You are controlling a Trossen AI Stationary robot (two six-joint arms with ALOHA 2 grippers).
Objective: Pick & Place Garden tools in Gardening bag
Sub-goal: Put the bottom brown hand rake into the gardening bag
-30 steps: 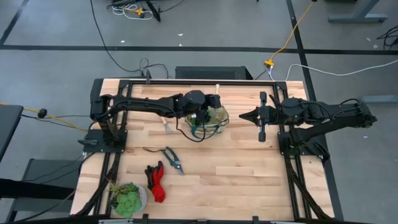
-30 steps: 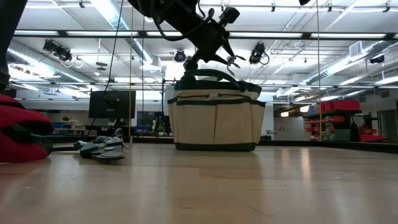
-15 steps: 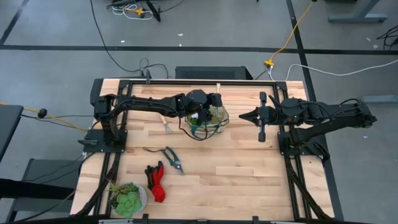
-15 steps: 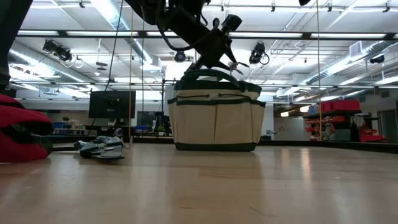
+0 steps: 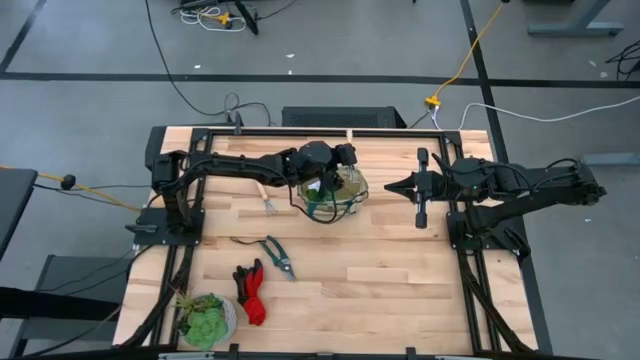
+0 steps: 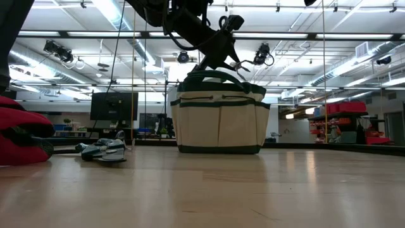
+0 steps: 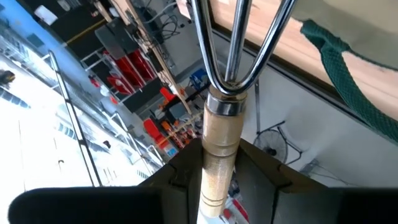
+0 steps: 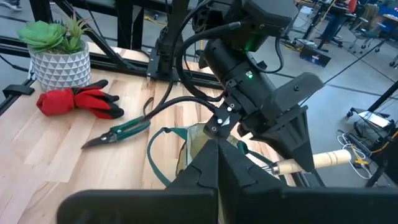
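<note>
The gardening bag (image 5: 336, 192), tan with dark green trim, stands upright on the table's far middle (image 6: 218, 120). My left gripper (image 5: 333, 170) hovers over its mouth, shut on a wooden-handled hand fork (image 7: 227, 93), seen from the other side as (image 8: 311, 162). A second hand fork (image 5: 268, 203) lies left of the bag. Green-handled pruning shears (image 5: 277, 253) and red-and-black gloves (image 5: 250, 292) lie nearer the front. My right gripper (image 5: 392, 186) waits shut, right of the bag, holding nothing. My left gripper pinches the fork's wooden handle (image 7: 219, 163) between its two fingers, just behind the metal collar. The fingers come from the table's left, slanting a little downward. The metal tines (image 6: 242, 63) stick out beyond the fingers above the bag's mouth, and the fork is lifted clear of the table.
A leafy green plant in a pale pot (image 5: 205, 318) stands at the near left corner. The bag's dark looped handles (image 5: 308, 210) hang out toward the front. Bare wood lies to the bag's right and along the near right.
My left gripper has rolled a little about its own line with the fork and stayed over the bag's mouth; the tines now sit slightly lower above the rim.
</note>
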